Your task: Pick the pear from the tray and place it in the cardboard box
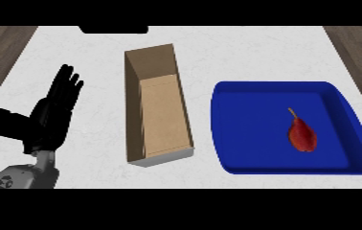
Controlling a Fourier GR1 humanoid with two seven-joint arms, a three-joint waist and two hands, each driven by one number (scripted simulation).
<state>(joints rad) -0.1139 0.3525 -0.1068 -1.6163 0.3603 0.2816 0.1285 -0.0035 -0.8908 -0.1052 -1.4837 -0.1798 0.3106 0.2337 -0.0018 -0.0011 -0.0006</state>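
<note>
Left hand (pixel 51 113) sat at the near left over the white counter (pixel 84 171), fingers straight and up, holding nothing, resting. Right hand not seen. Red pear (pixel 302 134) lay in the blue tray (pixel 247 128) at the right, toward its right side, stem pointing far. Cardboard box (pixel 159 110) stood open between hand and tray, running near to far, apart from both.

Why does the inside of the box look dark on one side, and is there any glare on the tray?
Head view: the tall brown cardboard box has its left inner wall in shade while its floor is lit evenly; the glossy-looking blue plastic tray shows no glare, only darker raised rims; the small red pear casts hardly any shadow; the open black left hand appears as a flat silhouette.
</note>
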